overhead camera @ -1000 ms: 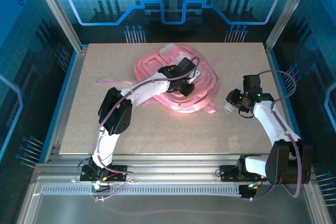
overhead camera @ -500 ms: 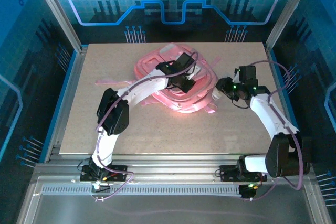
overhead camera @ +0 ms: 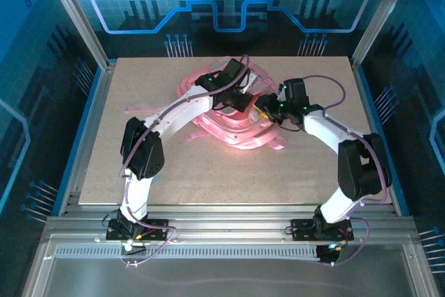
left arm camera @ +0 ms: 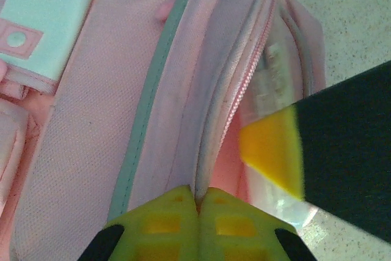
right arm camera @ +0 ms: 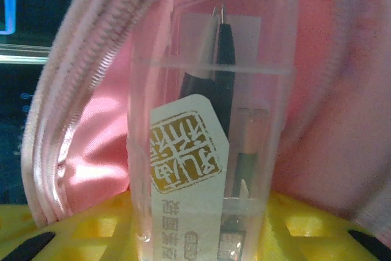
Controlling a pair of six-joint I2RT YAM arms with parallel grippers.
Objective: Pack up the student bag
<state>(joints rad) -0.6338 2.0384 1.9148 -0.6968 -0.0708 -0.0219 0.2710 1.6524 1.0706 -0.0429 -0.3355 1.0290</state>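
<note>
The student bag [overhead camera: 240, 137], large and pink, lies at the middle back of the table. My left gripper [overhead camera: 240, 99] is over it, shut on the rim of the bag's opening [left arm camera: 211, 145] beside the zipper; its yellow-green fingers [left arm camera: 165, 224] meet on the fabric. My right gripper [overhead camera: 268, 108] is at the bag's right side, shut on a clear plastic case [right arm camera: 211, 120] with dark pens and a gold-printed label. The case's far end is inside the opening, with pink lining [right arm camera: 91, 145] and zipper edge [right arm camera: 67, 90] around it. The case [left arm camera: 275, 90] and a right finger [left arm camera: 272, 151] also show in the left wrist view.
The bag's loose pink straps [overhead camera: 149, 109] trail left across the tan table [overhead camera: 139, 165]. Metal frame posts [overhead camera: 76, 26] and blue panels wall in the table's sides and back. The table's near half is bare board between the two arm bases.
My right arm has swung left from the table's right side, carrying the clear case into the bag's opening. My left gripper shut on the bag's rim and shifted slightly back.
</note>
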